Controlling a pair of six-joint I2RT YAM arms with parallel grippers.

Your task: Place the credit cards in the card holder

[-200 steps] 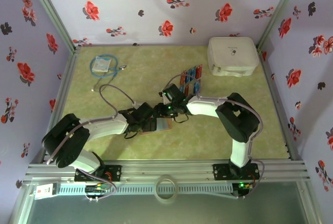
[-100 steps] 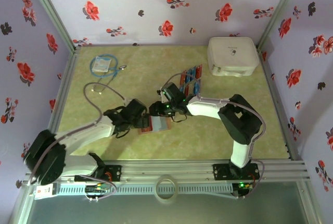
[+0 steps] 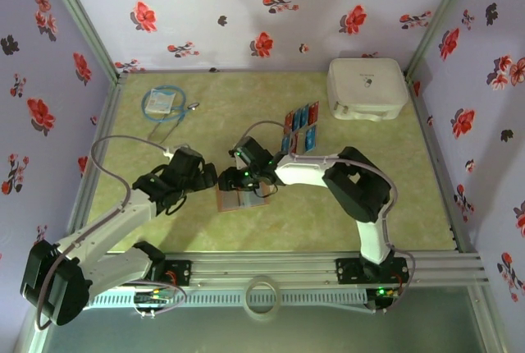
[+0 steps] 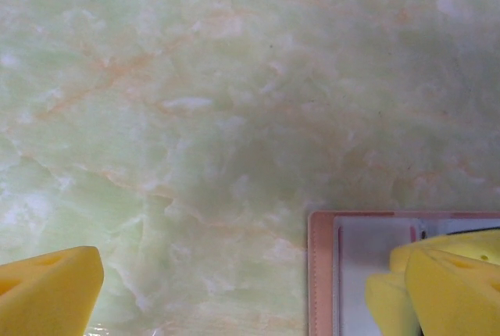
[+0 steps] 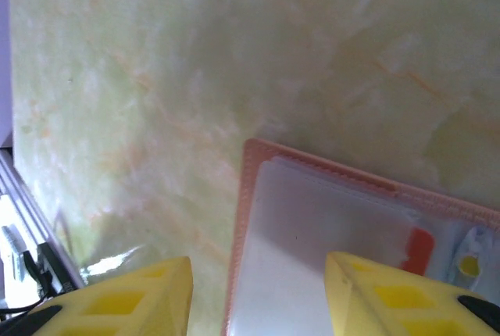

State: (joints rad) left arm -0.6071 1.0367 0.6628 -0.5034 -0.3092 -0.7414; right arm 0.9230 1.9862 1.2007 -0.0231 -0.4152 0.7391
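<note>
The card holder [image 3: 235,202] is lying open and flat on the green marbled table [image 3: 344,205], near the middle and toward the near edge, between the two grippers. The credit cards [image 3: 301,127] are sitting in a fanned row of red and blue further back and to the right. They are well apart from the holder and just left of the white box [image 3: 367,88] in the far right corner. A coiled blue cable [image 3: 162,103] is resting at the far left.

The left gripper [image 3: 205,179] is hanging just left of the holder with its jaws spread wide and nothing between them. In its wrist view the yellow fingers [image 4: 48,289] are framing bare table, with the holder's pink-brown corner [image 4: 322,273] showing beside the right finger.

The right gripper [image 3: 231,181] is hovering over the holder's left part. In its wrist view the jaws are standing apart and released, with the holder's edge and a greyish clear pocket [image 5: 312,219] showing in the gap between the fingers. A red card [image 5: 419,248] is showing inside a pocket at the right.
</note>
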